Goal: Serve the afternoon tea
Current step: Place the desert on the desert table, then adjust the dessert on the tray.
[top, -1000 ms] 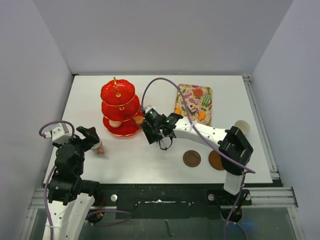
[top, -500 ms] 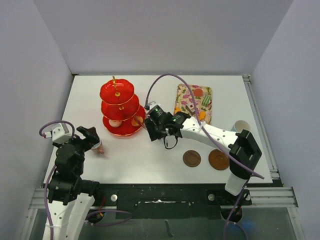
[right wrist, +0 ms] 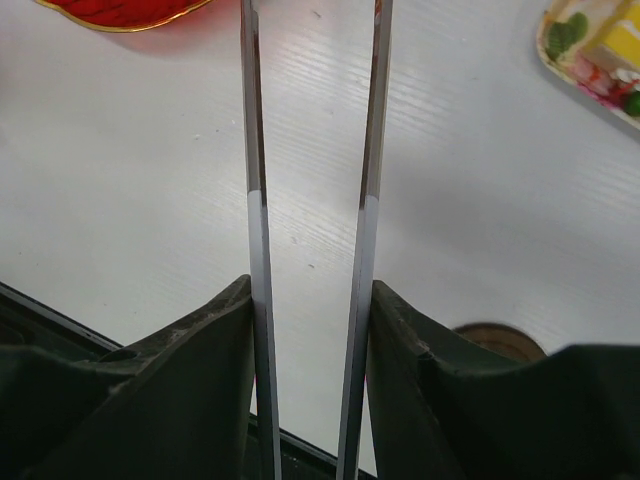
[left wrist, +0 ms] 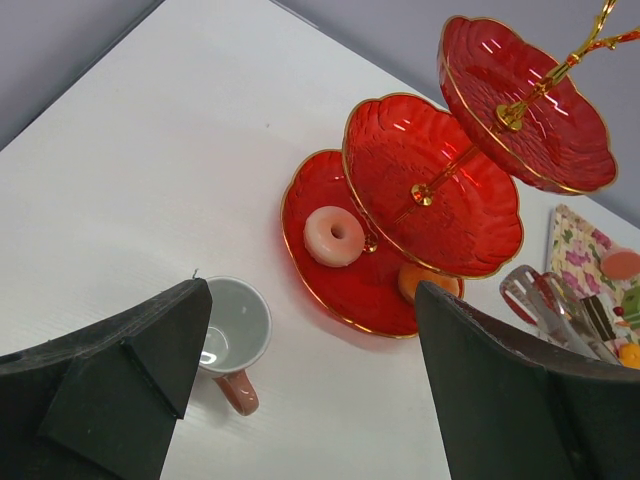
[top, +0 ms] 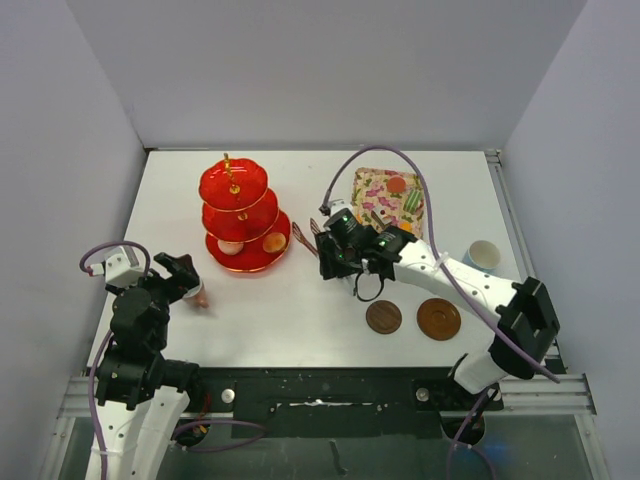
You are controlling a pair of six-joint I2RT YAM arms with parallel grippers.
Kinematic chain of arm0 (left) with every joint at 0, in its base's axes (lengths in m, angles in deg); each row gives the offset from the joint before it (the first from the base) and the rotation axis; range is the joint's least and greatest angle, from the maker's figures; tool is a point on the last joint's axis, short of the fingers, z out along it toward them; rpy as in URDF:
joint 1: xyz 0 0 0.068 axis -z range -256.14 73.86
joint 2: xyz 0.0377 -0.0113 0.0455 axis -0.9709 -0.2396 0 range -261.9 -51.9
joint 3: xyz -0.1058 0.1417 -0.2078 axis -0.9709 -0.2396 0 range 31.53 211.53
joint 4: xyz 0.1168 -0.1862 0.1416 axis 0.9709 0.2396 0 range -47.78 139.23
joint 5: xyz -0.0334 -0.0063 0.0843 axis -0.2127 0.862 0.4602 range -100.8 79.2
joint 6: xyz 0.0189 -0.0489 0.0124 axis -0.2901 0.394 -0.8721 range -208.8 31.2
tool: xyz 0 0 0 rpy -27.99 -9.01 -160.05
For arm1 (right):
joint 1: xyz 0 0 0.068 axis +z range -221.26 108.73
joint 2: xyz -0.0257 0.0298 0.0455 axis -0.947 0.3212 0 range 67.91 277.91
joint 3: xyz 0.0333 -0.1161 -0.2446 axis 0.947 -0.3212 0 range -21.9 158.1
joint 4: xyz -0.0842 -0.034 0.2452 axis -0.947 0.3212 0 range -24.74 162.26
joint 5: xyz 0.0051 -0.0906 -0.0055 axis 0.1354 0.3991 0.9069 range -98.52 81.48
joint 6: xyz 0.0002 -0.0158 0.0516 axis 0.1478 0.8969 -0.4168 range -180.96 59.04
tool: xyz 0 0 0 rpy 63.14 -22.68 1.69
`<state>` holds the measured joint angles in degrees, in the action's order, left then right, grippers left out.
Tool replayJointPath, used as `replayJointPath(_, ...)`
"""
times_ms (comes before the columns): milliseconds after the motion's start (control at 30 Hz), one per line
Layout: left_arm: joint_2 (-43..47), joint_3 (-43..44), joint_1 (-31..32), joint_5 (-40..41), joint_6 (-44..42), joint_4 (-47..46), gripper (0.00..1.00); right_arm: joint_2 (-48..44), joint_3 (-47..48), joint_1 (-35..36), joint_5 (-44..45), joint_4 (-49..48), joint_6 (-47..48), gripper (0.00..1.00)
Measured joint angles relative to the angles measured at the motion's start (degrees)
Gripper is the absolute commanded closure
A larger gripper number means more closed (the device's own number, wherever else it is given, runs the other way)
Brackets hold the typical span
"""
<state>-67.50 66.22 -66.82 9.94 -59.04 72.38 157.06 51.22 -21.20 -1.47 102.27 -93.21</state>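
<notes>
My right pincer (right wrist: pixel 310 300) pinches metal tongs (right wrist: pixel 256 200) over the white surface (top: pixel 290 320), near the red three-tier stand (top: pixel 240 215). My left pincer (left wrist: pixel 312 300) is spread beside the pink cup (left wrist: pixel 235 335). A pink doughnut (left wrist: pixel 333 234) lies on the stand's lowest tier.

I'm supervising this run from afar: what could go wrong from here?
The tongs in the right gripper have their tips close to the bottom tier of the red stand; a stray push might shift or tip it. The pink cup sits right by the open left gripper; a clumsy approach might knock it over.
</notes>
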Motion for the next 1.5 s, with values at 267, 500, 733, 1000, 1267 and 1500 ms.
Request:
replayJointPath(267,0.00,-0.02,0.02,-0.02,0.00,0.00,0.18,-11.30,-7.54,-9.14,-0.17,1.27,-2.10,0.58)
replayJointPath(500,0.00,-0.07,0.02,-0.02,-0.02,0.00,0.18,-17.55,-10.45,-19.45,-0.31,3.76,-1.18,0.58)
replayJointPath(733,0.00,-0.07,0.07,-0.02,-0.02,0.02,0.18,-18.78,-10.45,-26.05,-2.69,5.77,2.05,0.58)
replayJointPath(1000,0.00,-0.07,0.11,-0.07,-0.02,0.00,0.18,-18.78,-10.45,-32.61,-5.77,6.88,5.68,0.58)
replayJointPath(1267,0.00,-0.07,0.11,-0.24,-0.02,0.00,0.18,-17.81,-10.45,-36.87,-9.31,7.23,9.40,0.58)
replayJointPath(1500,0.00,-0.15,0.11,-0.48,-0.02,-0.09,0.18,-13.86,-9.31,-38.49,-10.71,7.63,11.41,0.58)
